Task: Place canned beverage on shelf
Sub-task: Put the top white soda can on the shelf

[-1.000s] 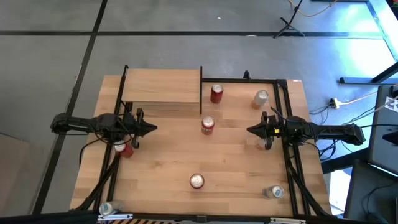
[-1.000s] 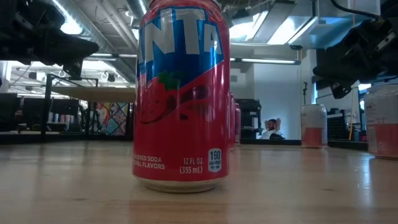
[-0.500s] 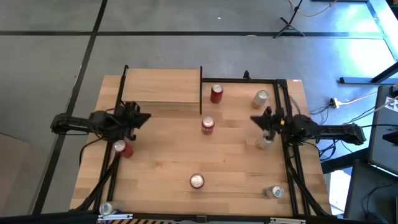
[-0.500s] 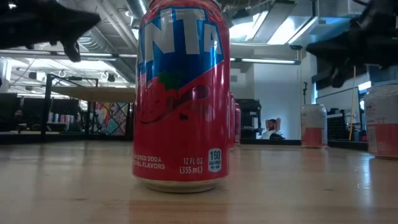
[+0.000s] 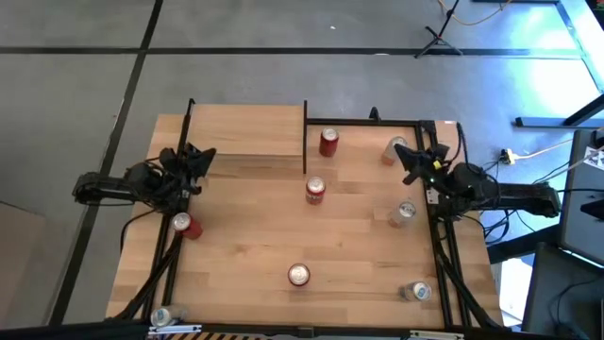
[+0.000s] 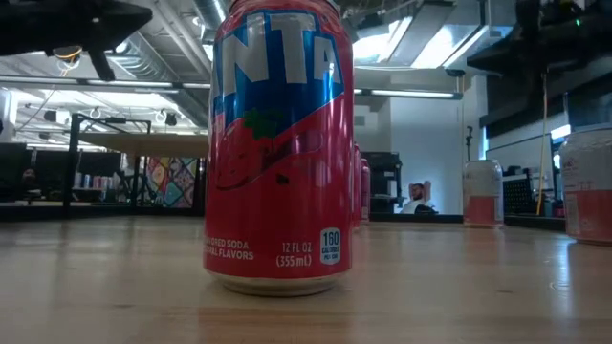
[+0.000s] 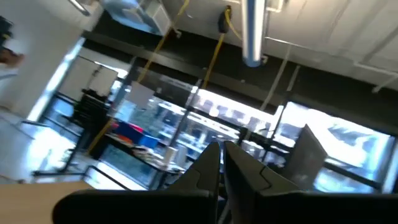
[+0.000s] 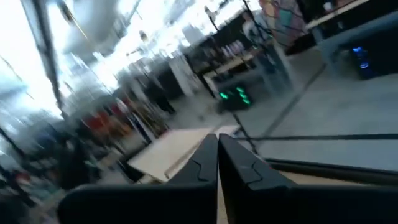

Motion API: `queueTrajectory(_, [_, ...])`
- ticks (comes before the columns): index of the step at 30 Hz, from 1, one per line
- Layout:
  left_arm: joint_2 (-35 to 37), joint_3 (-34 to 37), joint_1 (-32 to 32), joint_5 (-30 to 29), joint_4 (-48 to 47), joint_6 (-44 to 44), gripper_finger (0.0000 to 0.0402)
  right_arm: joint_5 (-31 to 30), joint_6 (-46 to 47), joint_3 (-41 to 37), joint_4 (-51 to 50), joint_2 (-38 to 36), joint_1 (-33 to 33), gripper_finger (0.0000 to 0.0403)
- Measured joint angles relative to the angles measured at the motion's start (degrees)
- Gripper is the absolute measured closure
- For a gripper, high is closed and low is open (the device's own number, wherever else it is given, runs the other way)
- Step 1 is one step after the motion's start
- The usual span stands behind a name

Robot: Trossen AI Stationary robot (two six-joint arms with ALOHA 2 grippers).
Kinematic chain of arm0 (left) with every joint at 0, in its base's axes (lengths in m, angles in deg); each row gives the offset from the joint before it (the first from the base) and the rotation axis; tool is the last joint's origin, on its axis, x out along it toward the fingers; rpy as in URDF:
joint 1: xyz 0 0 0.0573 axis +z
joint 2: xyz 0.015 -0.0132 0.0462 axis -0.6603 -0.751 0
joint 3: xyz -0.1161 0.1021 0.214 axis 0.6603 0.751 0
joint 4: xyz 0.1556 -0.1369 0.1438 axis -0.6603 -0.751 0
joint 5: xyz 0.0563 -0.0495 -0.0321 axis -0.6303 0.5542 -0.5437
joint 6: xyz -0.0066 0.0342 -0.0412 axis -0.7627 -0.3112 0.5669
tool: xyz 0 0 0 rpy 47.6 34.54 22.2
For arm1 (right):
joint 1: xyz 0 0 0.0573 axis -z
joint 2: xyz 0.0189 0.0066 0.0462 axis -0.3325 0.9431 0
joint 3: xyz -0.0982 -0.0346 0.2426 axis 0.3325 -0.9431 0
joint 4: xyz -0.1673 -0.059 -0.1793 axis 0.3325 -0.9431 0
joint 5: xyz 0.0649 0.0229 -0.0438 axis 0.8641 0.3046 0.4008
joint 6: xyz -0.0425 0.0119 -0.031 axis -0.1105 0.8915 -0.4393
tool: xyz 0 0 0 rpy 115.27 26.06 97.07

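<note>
Eight cans (image 5: 314,190) visible overhead; low view: several cans, one close up.

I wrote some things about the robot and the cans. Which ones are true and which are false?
1. The shelf has no can on it. True.
2. The left gripper is holding a can. False: it is shut on nothing, raised near the shelf's left end.
3. A red can stands on the table right beside the shelf. True.
4. The right gripper is wide open. False: its fingers are shut together.
5. Every can on the table is red. False: a silver can stands near the right arm.
</note>
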State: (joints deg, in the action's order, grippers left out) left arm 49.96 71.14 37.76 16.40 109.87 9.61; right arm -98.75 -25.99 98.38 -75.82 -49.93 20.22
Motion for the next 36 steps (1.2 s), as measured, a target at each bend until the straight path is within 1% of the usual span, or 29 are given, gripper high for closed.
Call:
queueTrajectory(5, [-5.9,-3.8,2.6,-2.8,-0.7,-1.2,0.0388,-1.0,-0.4,11.2,-15.9,7.9,1.2,0.04])
queueTrajectory(8, [-9.6,-6.2,4.2,-4.9,-3.1,-0.9,0.0388,-0.9,2.0,17.3,-24.1,12.2,4.3,0.04])
queueTrajectory(11, [-13.5,-8.0,5.8,-5.3,-4.1,-0.1,0.0388,-0.1,2.2,22.3,-30.2,16.4,8.7,0.04])
queueTrajectory(13, [-15.9,-8.6,6.6,-4.8,-4.1,2.3,0.0388,2.5,0.9,25.0,-32.8,19.5,12.3,0.04])
queueTrajectory(15, [-17.2,-9.1,7.2,-4.5,-4.0,4.6,0.0388,6.4,-1.3,27.6,-33.9,22.5,15.9,0.04])
queueTrajectory(19, [-17.6,-9.2,9.3,-7.4,-3.4,4.3,0.0388,15.3,-3.6,31.3,-33.6,27.3,22.6,0.04])
queueTrajectory(21, [-17.6,-9.2,10.2,-7.2,-3.3,4.3,0.0388,18.1,-3.8,33.3,-34.4,29.7,25.9,0.04])
queueTrajectory(23, [-17.6,-9.2,10.7,-7.0,-3.3,4.2,0.0388,20.8,-3.5,35.2,-37.5,32.4,29.5,0.0391])
queueTrajectory(25, [-17.6,-9.2,10.9,-6.9,-3.3,4.2,0.0388,23.7,-2.0,37.2,-41.6,35.5,33.1,0.0366])
queueTrajectory(28, [-17.6,-9.2,10.8,-6.9,-3.5,4.2,0.0388,26.9,-2.1,40.9,-47.8,39.9,37.9,0.0301])
queueTrajectory(33, [-17.6,-9.2,10.8,-6.9,-3.5,3.8,0.0388,27.8,-2.2,47.4,-58.9,46.8,43.5,0.0177])
queueTrajectory(36, [-17.6,-9.2,10.9,-7.3,-3.9,3.8,0.0388,28.0,-2.2,50.3,-64.7,49.5,44.9,0.012])
